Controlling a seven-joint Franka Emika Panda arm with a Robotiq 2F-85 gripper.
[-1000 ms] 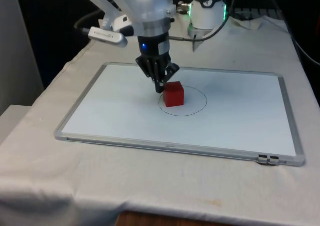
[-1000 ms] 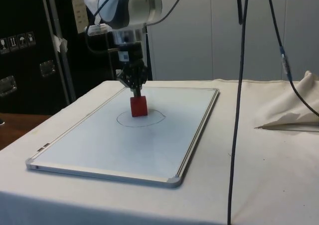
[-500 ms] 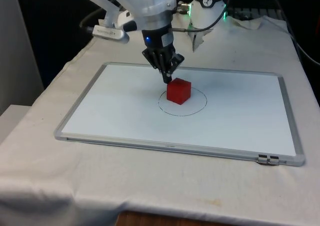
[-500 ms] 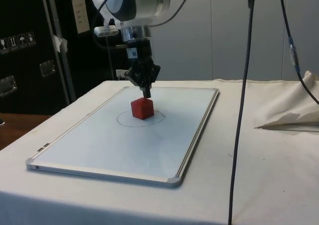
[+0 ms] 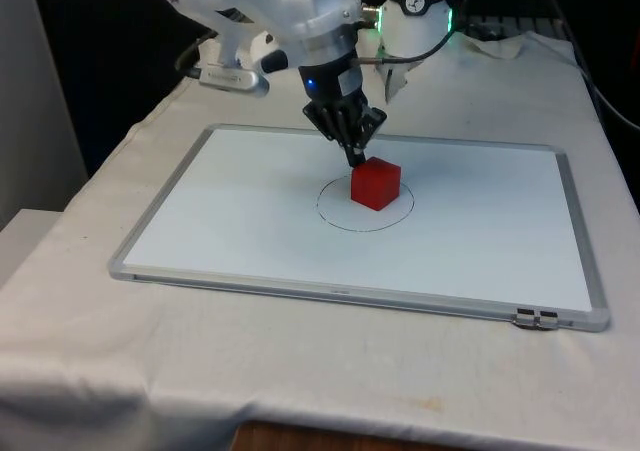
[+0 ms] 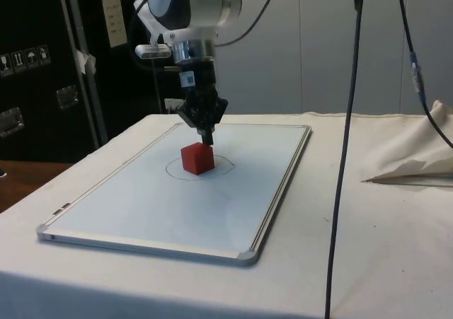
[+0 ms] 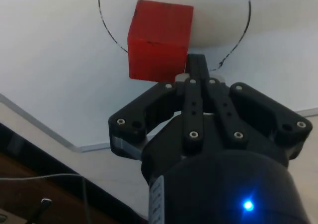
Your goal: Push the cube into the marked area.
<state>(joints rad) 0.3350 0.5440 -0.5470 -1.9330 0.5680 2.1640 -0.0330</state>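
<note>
One cube (image 5: pixel 376 183) sits on the whiteboard (image 5: pixel 200 231) inside the drawn circle (image 5: pixel 335 218), toward the circle's far side, nearer the board's far edge than its near one. The gripper (image 5: pixel 356 157), fingers pressed together with nothing between them, touches the cube's far corner; any further push would drive it toward the circle's right edge in the front view

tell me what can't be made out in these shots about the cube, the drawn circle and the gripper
- Whether the black two-finger gripper touches the red cube: too close to call in the front and side views; in the wrist view the fingertips overlap the cube's edge.
- The thin drawn circle on the white board: its stretch behind the cube is hidden in the front view; in the wrist view its far arc is cut off by the picture's edge.
- The cube's far faces: hidden in the front view.
</note>
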